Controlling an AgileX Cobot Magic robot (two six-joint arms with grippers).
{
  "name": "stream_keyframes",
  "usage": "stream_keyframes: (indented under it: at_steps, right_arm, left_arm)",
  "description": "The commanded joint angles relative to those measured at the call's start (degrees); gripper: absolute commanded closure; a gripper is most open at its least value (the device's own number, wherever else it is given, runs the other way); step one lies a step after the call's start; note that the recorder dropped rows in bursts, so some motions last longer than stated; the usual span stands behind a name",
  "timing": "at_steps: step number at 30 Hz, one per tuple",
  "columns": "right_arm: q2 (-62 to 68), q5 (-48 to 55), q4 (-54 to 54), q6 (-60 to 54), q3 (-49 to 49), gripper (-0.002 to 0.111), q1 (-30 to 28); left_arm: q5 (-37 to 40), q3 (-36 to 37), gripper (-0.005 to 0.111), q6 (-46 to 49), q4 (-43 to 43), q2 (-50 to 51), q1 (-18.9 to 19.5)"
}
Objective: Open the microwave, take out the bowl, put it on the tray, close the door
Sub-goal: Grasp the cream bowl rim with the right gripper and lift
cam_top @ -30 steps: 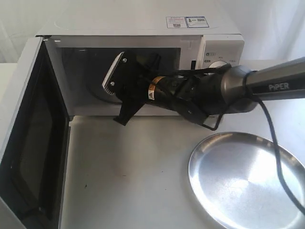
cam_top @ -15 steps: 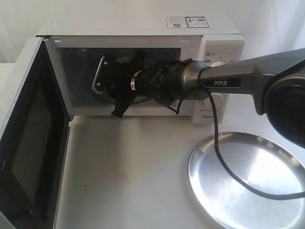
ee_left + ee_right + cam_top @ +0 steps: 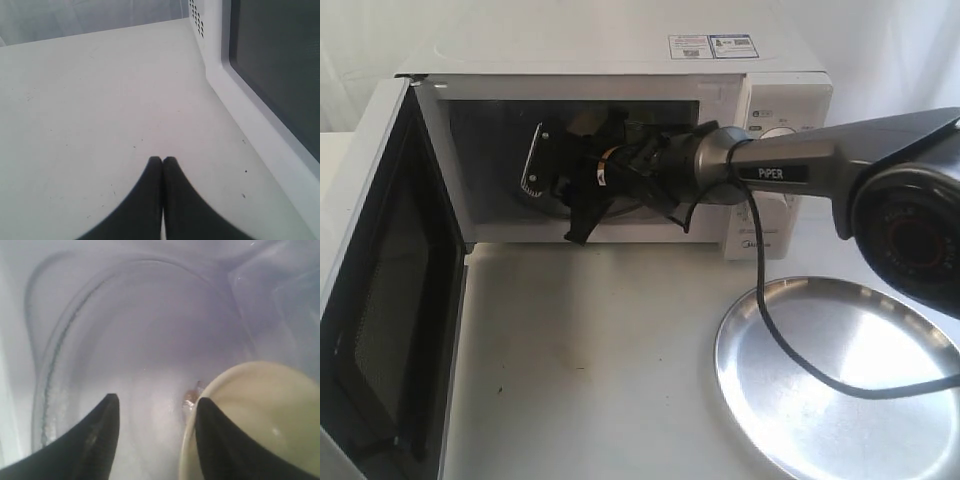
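Observation:
The white microwave (image 3: 620,60) stands open, its door (image 3: 380,300) swung out to the left with the dark mesh side showing. My right gripper (image 3: 555,170) reaches inside the cavity. In the right wrist view it (image 3: 156,402) is open over the glass turntable (image 3: 125,340), and one finger (image 3: 220,440) hangs over the rim of the cream bowl (image 3: 270,410), the other outside it. The exterior view hides the bowl behind the arm. The silver tray (image 3: 840,375) lies on the table at the front right. My left gripper (image 3: 162,160) is shut and empty above the table beside the door (image 3: 280,65).
The white table (image 3: 600,360) spreads in front of the microwave between the open door and the tray. A black cable (image 3: 790,350) from the right arm droops across the tray. The control panel with a knob (image 3: 782,135) sits behind the arm.
My right gripper has moved from in front of the opening deeper into the microwave cavity. The door and tray have not moved.

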Motion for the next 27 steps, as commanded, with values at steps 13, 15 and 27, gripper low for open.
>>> stream_keyframes:
  at_steps: [13,15,27]
  right_arm:
    - [-6.66,13.9,-5.73,0.06,-0.22,0.063,-0.25]
    - [-6.54,14.47,-5.73,0.06,-0.22,0.063,-0.25]
    - [-2.63,14.23,-7.91,0.37,-0.22,0.064,-1.9]
  left_arm:
    - [-0.06,0.19,0.107,-0.32,-0.2,-0.12,-0.05]
    - [-0.06,0.19,0.107,-0.32,-0.2,-0.12,-0.05]
    - [-0.06,0.19,0.107,-0.32,-0.2,-0.12,-0.05]
